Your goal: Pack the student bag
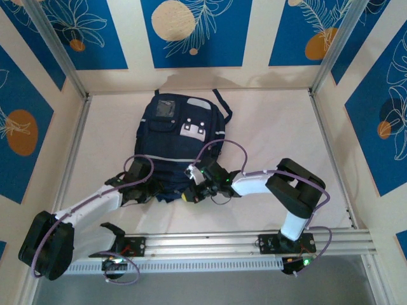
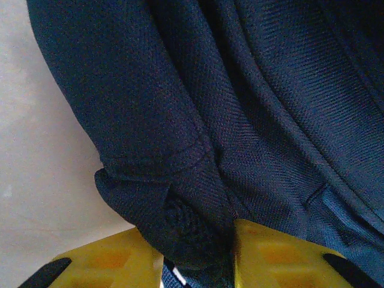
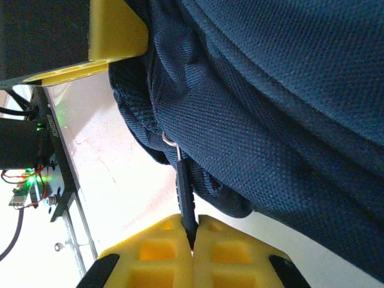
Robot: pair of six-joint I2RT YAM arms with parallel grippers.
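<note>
While we hold the bag (image 1: 172, 140) by its near edge, with the rest of it lying flat in the middle of the white counter (image 1: 273, 127), the risks sit at the two grips. On the left, our left tool (image 2: 192, 243) is clamped on a thick fold of navy cloth at the bag's near corner. The fold bulges up between the yellow fingers (image 2: 108, 261). We judge that a hard pull from the other side could drag it out, since woven cloth gives little to bite on. If it slips, the bag would slide across the counter instead of opening. Further right, our right tool (image 3: 192, 234) is pressed together on the thin black zipper pull (image 3: 183, 192), which hangs from a small metal ring (image 3: 170, 141). The tab is narrow, so a tug off the zipper's line may twist it free or jam the slider in the crumpled cloth around it. We cannot tell how far the zipper is open.
</note>
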